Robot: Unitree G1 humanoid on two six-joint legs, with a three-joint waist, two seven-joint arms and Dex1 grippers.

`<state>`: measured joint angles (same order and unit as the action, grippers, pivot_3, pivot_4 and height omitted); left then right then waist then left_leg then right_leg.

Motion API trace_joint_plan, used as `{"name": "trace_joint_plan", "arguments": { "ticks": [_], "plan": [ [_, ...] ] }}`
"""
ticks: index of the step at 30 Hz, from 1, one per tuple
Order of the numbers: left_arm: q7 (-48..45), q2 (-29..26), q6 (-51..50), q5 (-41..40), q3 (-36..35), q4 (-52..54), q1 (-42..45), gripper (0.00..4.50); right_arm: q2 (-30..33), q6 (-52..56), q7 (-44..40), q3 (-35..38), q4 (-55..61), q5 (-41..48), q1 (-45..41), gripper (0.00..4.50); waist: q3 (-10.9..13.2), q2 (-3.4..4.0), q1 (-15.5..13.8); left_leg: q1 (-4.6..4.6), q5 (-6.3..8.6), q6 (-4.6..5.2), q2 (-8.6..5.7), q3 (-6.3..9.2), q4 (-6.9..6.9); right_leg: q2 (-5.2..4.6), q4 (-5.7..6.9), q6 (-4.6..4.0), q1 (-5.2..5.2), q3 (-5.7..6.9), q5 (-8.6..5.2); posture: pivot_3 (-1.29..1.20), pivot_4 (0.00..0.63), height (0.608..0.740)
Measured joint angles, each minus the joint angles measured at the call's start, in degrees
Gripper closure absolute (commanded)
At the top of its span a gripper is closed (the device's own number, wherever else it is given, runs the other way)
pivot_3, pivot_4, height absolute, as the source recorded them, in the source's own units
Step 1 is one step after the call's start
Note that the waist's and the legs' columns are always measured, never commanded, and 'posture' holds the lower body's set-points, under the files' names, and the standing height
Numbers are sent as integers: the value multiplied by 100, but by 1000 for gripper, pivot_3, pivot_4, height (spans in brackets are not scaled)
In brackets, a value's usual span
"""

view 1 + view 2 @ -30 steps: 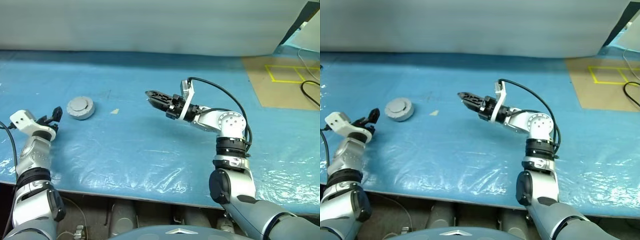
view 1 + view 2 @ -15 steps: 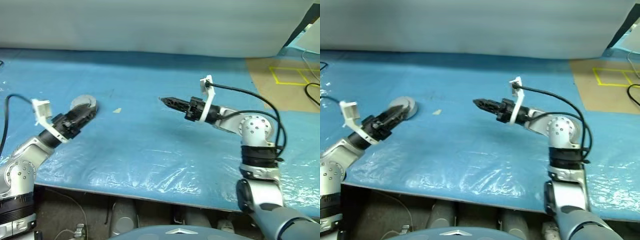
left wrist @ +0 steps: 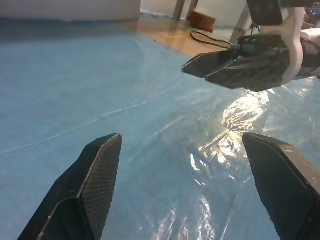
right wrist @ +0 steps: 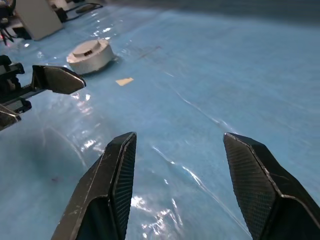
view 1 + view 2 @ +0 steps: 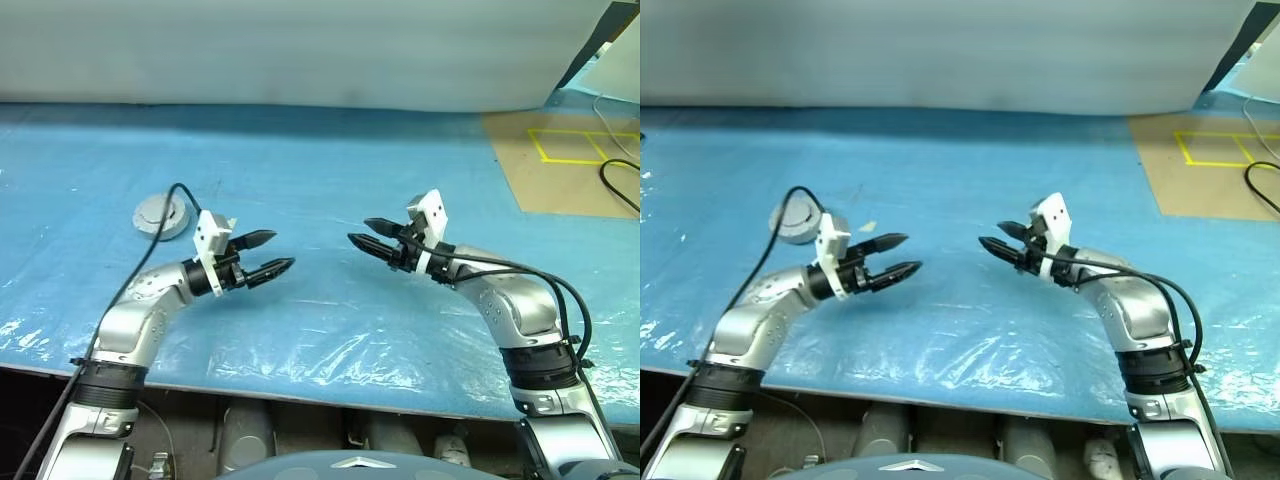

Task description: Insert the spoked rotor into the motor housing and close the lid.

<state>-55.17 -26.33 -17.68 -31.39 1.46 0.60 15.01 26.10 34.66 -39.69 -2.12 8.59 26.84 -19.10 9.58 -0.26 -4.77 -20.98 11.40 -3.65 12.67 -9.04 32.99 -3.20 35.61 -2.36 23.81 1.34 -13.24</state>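
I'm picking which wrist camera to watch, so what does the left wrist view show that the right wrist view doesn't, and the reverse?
Left wrist view, not the right: the brown patch of the table top with a black cable, and the open right gripper. Right wrist view, not the left: the motor housing with its lid shut, a tan scrap and the open left gripper. Both: the blue table sheet.

A lab or workshop: a blue plastic-sheeted table (image 5: 300,330), yellow tape (image 5: 570,147) and loose cables (image 5: 620,185).
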Motion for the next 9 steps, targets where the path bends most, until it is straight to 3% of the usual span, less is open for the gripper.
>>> {"name": "trace_joint_plan", "arguments": {
  "ticks": [9],
  "plan": [
    [-206, 89, 388, 142, -62, -479, 367, 439, -154, -47, 114, -81, 149, -123, 9, 1625, 0, 0, 66, 9, -1, 3, -4, 0, 3, -3, 3, -22, -9, -4, -13, 0, 150, 740]
  ]
}}
